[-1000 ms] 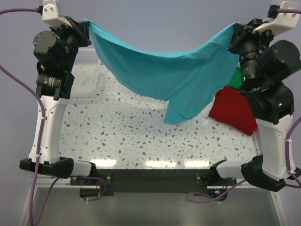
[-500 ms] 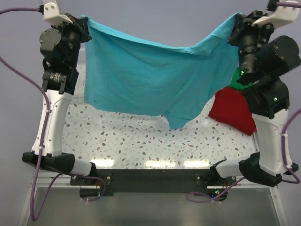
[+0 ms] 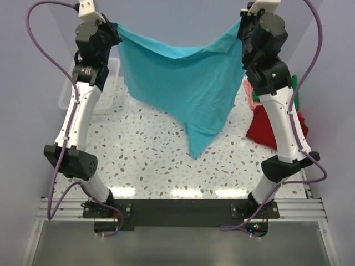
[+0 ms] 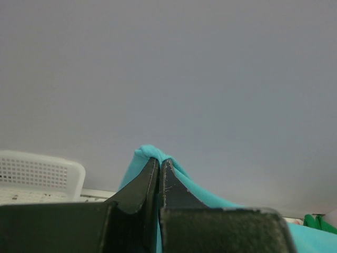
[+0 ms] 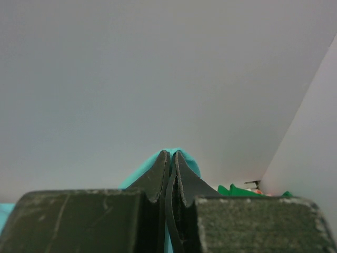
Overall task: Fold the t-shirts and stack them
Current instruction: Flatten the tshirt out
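Observation:
A turquoise t-shirt [image 3: 183, 83] hangs spread in the air between both grippers, high over the far half of the table. My left gripper [image 3: 113, 29] is shut on its upper left corner and my right gripper [image 3: 242, 25] on its upper right corner. The top edge sags between them, and a pointed lower flap [image 3: 198, 145] dangles toward the table. In the left wrist view the jaws [image 4: 160, 161] pinch turquoise cloth [image 4: 138, 158]. The right wrist view shows the same pinch [image 5: 171, 154] on the cloth [image 5: 139, 176]. A red t-shirt [image 3: 266, 124], a green one [image 3: 294, 88] and a salmon-pink one [image 3: 249, 94] lie at the right.
A white lattice basket [image 3: 66, 97] stands at the far left of the speckled table [image 3: 144, 160], also seen as the basket [image 4: 37, 174] in the left wrist view. Both arms stand tall at the table's sides. A grey wall runs behind.
Both arms have sunk and drawn closer together, bringing the turquoise shirt lower. It hangs narrower and deeper than before, still held at both corners.

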